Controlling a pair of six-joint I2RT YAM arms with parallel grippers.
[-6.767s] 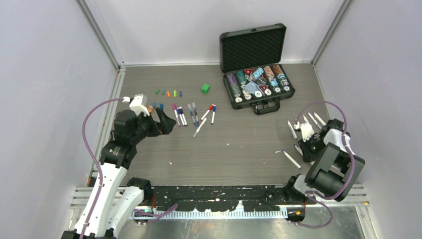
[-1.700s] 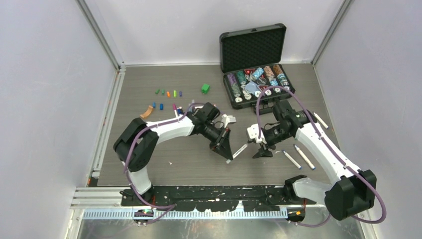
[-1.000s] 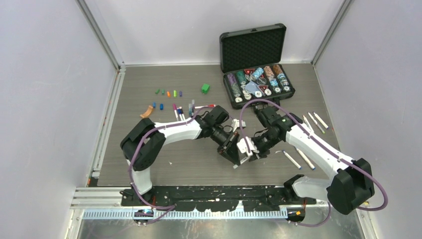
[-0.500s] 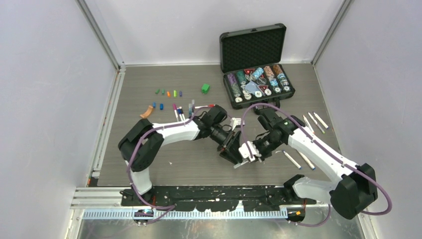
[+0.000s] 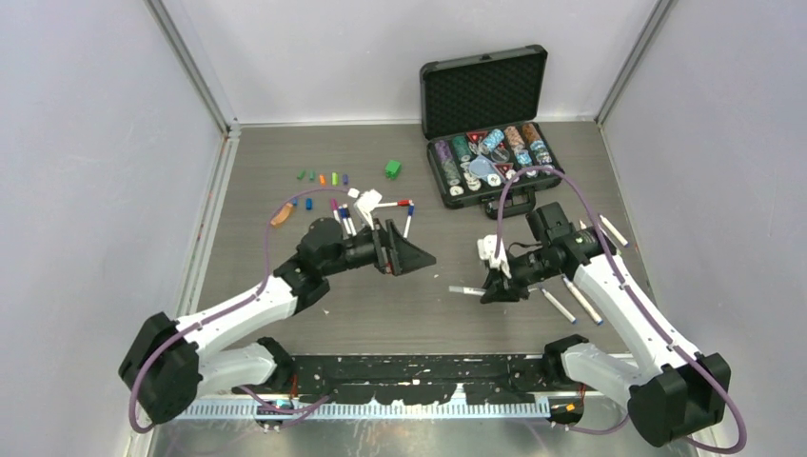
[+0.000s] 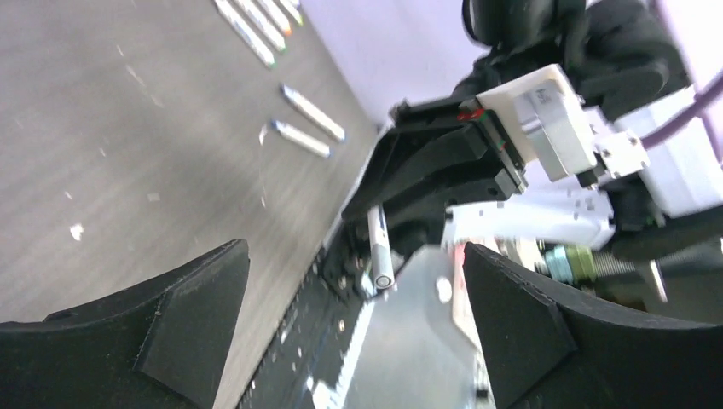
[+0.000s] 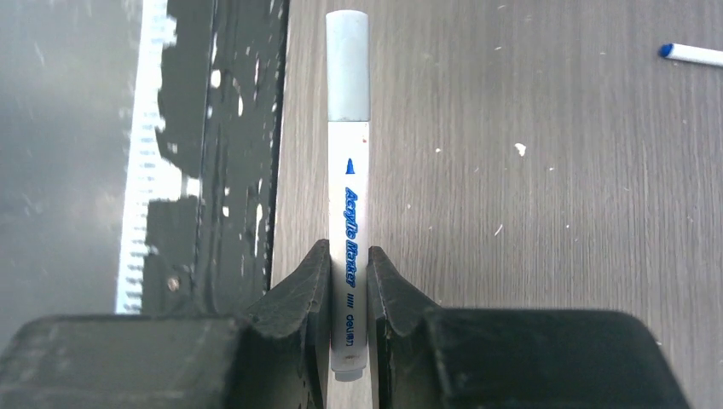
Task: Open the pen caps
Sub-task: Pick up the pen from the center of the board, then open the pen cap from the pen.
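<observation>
My right gripper (image 5: pixel 492 288) is shut on a pen (image 5: pixel 466 289) and holds it level above the table, the free end pointing left. In the right wrist view the white pen (image 7: pixel 348 204) sits clamped between the fingers (image 7: pixel 300 294), and its grey cap (image 7: pixel 348 77) is on the far end. The left gripper (image 5: pixel 419 257) hangs wide open a short way to the left, with nothing in it. From the left wrist, the pen (image 6: pixel 379 251) shows end-on between the spread fingers (image 6: pixel 170 341). Loose pen caps (image 5: pixel 322 177) lie in a row at the back left, with several pens (image 5: pixel 347 219) near them.
An open black case (image 5: pixel 490 124) of poker chips stands at the back right. A green cube (image 5: pixel 392 168) lies left of it. Several pens (image 5: pixel 580 300) rest by the right arm, and more (image 5: pixel 609 228) lie further back. A small orange piece (image 5: pixel 279 215) lies at the left.
The left gripper opened, let go of the pen and drew back to the left. The right gripper shut on the pen and carried it a little to the right.
</observation>
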